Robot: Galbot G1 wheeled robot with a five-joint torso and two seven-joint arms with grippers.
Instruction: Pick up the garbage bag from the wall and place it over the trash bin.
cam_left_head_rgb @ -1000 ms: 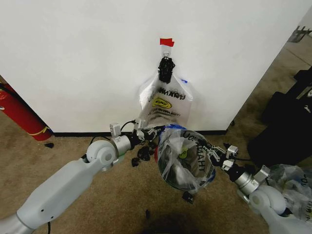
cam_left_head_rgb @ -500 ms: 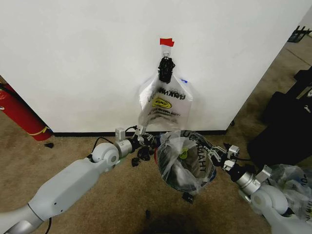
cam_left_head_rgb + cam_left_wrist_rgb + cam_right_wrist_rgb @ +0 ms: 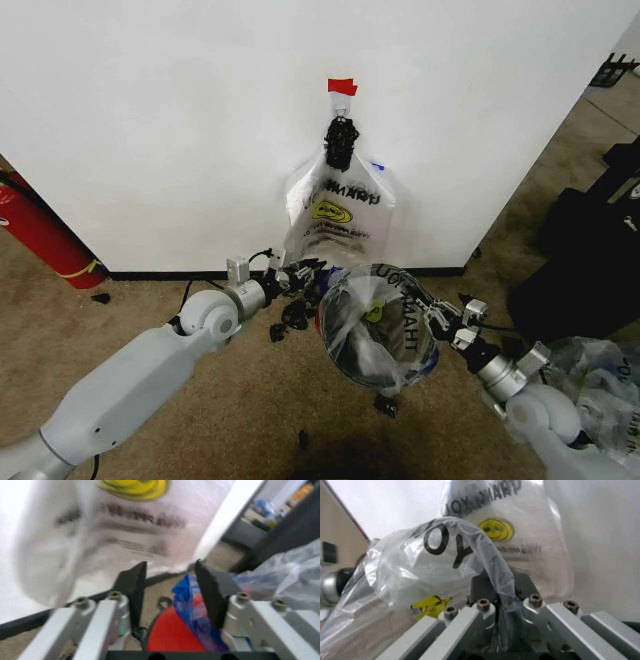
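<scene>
One garbage bag (image 3: 338, 212) with a yellow smiley hangs on the white wall (image 3: 150, 120) from a hook under a red tape tab (image 3: 342, 86). Another such bag (image 3: 385, 320) is stretched over the black trash bin (image 3: 362, 340) just in front of the wall. My right gripper (image 3: 437, 318) is shut on that bag's rim at the bin's right side, with plastic pinched between its fingers (image 3: 495, 592). My left gripper (image 3: 305, 272) sits at the bin's left side, open (image 3: 167, 568), with blue bag plastic (image 3: 192, 603) and the bin's red base (image 3: 167, 635) just beyond its fingers.
A red fire extinguisher (image 3: 40, 235) leans at the far left by the wall. Black cases (image 3: 590, 250) and clear plastic bags (image 3: 605, 385) crowd the right. Small black bits (image 3: 300, 438) lie on the carpet near the bin.
My left arm swung slightly out and back, ending close to the bin's left rim. The bag over the bin looks rounder and more spread. The right gripper has barely moved.
</scene>
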